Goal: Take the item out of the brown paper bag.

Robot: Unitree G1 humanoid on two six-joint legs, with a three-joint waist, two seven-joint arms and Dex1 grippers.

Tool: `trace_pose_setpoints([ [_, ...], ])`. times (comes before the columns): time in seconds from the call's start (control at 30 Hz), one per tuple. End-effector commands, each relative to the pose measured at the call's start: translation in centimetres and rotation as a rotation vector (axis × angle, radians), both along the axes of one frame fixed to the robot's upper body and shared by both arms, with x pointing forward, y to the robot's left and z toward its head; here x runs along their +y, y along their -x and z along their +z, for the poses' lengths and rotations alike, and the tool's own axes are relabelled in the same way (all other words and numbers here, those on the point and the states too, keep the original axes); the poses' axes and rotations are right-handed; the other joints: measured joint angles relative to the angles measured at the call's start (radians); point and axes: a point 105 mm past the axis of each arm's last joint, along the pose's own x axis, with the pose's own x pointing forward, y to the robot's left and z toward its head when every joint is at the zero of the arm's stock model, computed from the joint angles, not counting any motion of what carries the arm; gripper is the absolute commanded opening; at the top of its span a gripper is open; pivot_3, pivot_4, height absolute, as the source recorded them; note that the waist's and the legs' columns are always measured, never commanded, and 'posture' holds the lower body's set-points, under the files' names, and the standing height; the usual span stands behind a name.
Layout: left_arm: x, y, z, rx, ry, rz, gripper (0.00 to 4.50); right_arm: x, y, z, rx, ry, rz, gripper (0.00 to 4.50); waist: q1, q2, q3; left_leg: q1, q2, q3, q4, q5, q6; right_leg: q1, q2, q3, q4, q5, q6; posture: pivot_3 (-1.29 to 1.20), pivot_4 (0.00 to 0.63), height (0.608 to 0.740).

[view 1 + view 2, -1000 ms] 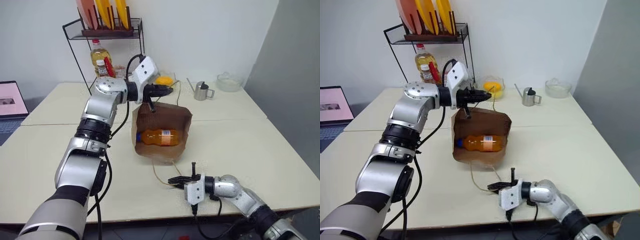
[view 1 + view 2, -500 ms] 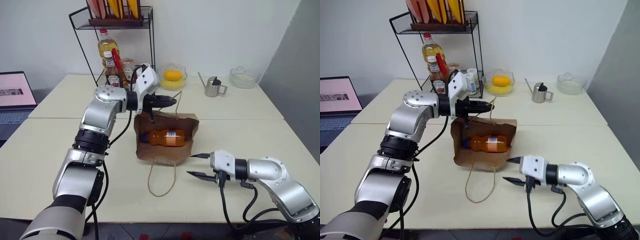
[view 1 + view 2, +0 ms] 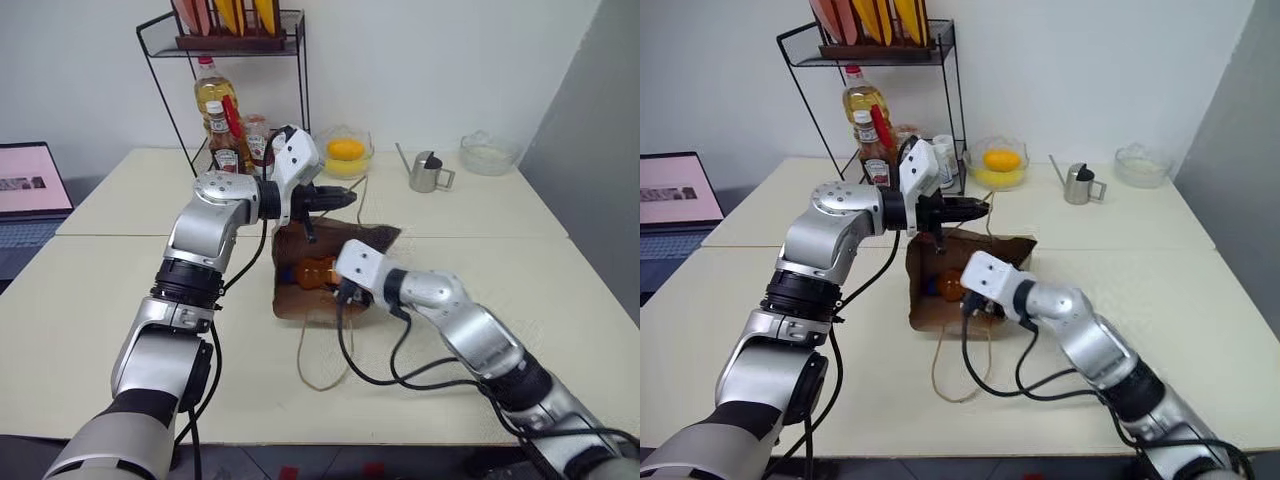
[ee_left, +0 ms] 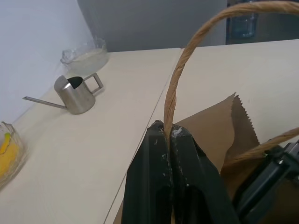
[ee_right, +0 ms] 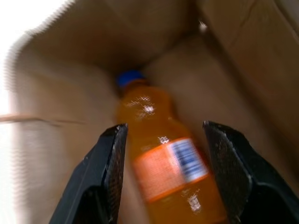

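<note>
The cream desk (image 3: pixel 90 300) is carrying everything, with a black wire rack (image 3: pixel 225 60) standing at its far edge and a laptop (image 3: pixel 30 190) sitting off to the robot's left. The brown paper bag (image 3: pixel 300 300) is lying on its side near the middle of the desk, its mouth facing the robot and gaping open, one twine handle (image 3: pixel 320 365) trailing loose across the desk toward the robot. The left end effector (image 3: pixel 335 198) is hovering over the bag's upper edge, its fingers pressed together and pinching the other twine handle (image 4: pixel 180 74), which is arching up from between the fingertips. The right end effector (image 5: pixel 163 172) is reaching into the bag's mouth with its fingers spread wide, one on each side of the item, not closing on it. The item (image 5: pixel 161 163), an orange soda bottle with a blue cap, is lying on its side inside the bag, cap pointing toward the robot's left. Behind the bag, along the far side of the desk, a glass bowl holding something yellow (image 3: pixel 345 152), a small steel pitcher (image 3: pixel 425 172) and a second clear glass dish (image 3: pixel 490 155) are sitting well apart from the bag
</note>
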Motion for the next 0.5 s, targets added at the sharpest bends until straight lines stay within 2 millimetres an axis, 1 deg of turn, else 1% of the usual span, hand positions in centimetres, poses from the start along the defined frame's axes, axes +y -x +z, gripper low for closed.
trace_pose_setpoints([
  [0.03, 0.0, 0.3, 2.1, -0.07, 0.029, -0.003, 0.0, 0.0, -0.6, 0.4, -0.049, 0.048, -0.008, 3.56, -0.001, 0.0, 0.0, 0.0, 0.0, 0.0, 0.0, 0.0, 0.0, 0.0, 0.0, 0.0, 0.0, 0.0, 0.0, 0.0, 0.15, 0.74],
  [0.1, 0.0, 0.2, 2.0, -0.072, 0.03, -0.001, 0.0, 0.1, -0.8, 0.4, -0.045, 0.061, -0.007, 4.25, -0.004, 0.0, 0.0, 0.0, 0.0, 0.0, 0.0, 0.0, 0.0, 0.0, 0.0, 0.0, 0.0, 0.0, 0.0, 0.0, 0.15, 0.74],
  [0.13, 0.1, 0.2, 2.0, -0.072, 0.031, 0.0, 0.0, 0.3, -0.8, 0.4, -0.053, 0.087, 0.006, 4.46, -0.006, 0.0, 0.0, 0.0, 0.0, 0.0, 0.0, 0.0, 0.0, 0.0, 0.0, 0.0, 0.0, 0.0, 0.0, 0.0, 0.15, 0.74],
  [0.23, 0.1, 0.2, 1.9, -0.073, 0.034, 0.002, 0.0, 0.9, -0.7, 0.0, -0.053, 0.142, 0.034, 4.46, -0.014, 0.0, 0.0, 0.0, 0.0, 0.0, 0.0, 0.0, 0.0, 0.0, 0.0, 0.0, 0.0, 0.0, 0.0, 0.0, 0.15, 0.74],
  [0.33, -0.1, 0.1, 1.9, -0.075, 0.039, 0.0, 0.0, 1.2, -1.1, -1.0, -0.074, 0.271, 0.07, 4.46, -0.02, 0.0, 0.0, 0.0, 0.0, 0.0, 0.0, 0.0, 0.0, 0.0, 0.0, 0.0, 0.001, 0.0, 0.0, 0.0, 0.15, 0.74],
  [0.47, -0.2, 0.2, 1.9, -0.079, 0.042, -0.002, 0.0, 0.7, -1.7, -3.4, -0.046, 0.471, 0.112, 4.46, -0.021, 0.0, 0.0, 0.0, 0.0, -0.001, 0.0, 0.0, 0.0, -0.001, 0.0, 0.0, 0.001, 0.0, 0.0, 0.0, 0.15, 0.74],
  [0.5, -0.2, 0.2, 1.9, -0.079, 0.043, -0.002, 0.0, 0.6, -1.9, -3.7, -0.041, 0.495, 0.111, 4.46, -0.02, 0.0, 0.0, 0.0, 0.0, -0.001, 0.0, 0.0, 0.0, -0.001, 0.0, 0.0, 0.001, 0.0, 0.0, 0.0, 0.15, 0.74],
])
